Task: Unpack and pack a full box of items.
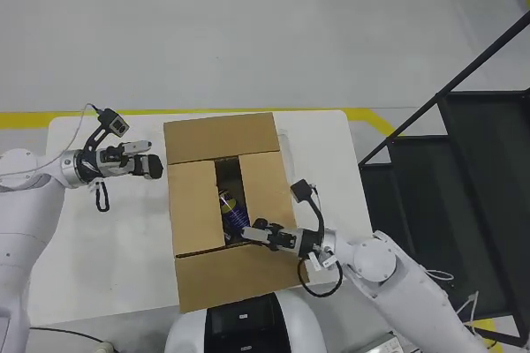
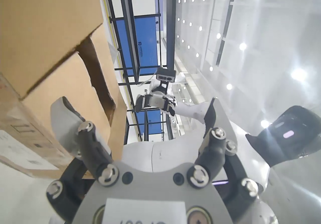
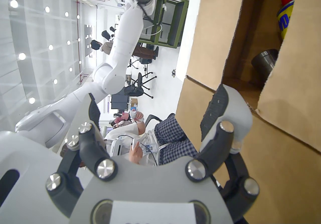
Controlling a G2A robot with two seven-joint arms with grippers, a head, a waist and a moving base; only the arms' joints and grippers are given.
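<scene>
1. Closest in, the box's near flap (image 1: 234,278) lies folded outward toward the robot, flat and wide.
2. Just past it, the right gripper (image 1: 247,234) hangs at the near end of the slot between the two side flaps. Its fingers (image 3: 225,109) are spread wide and hold nothing. One finger sits right over the cardboard edge, though I cannot tell if it touches.
3. The box (image 1: 197,207) stands in the middle of the table (image 1: 115,238), its side flaps nearly closed with only a narrow gap between them.
4. Down in that gap there's a can (image 1: 232,207), blue and yellow with a red cap, lying inside the box.
5. The right wrist view picks out a dark metal cylinder (image 3: 265,60) inside too, near the can.
6. Further out, the left gripper (image 1: 157,166) is just beside the box's left wall near the far corner. Its fingers (image 2: 65,112) are apart and empty, one close against the cardboard.
7. The far flap (image 1: 221,137) is folded back, away from the robot.
8. Beyond the table, a yellow line (image 1: 35,117) runs across the floor, and a dark metal shelf rack stands off to the right.
</scene>
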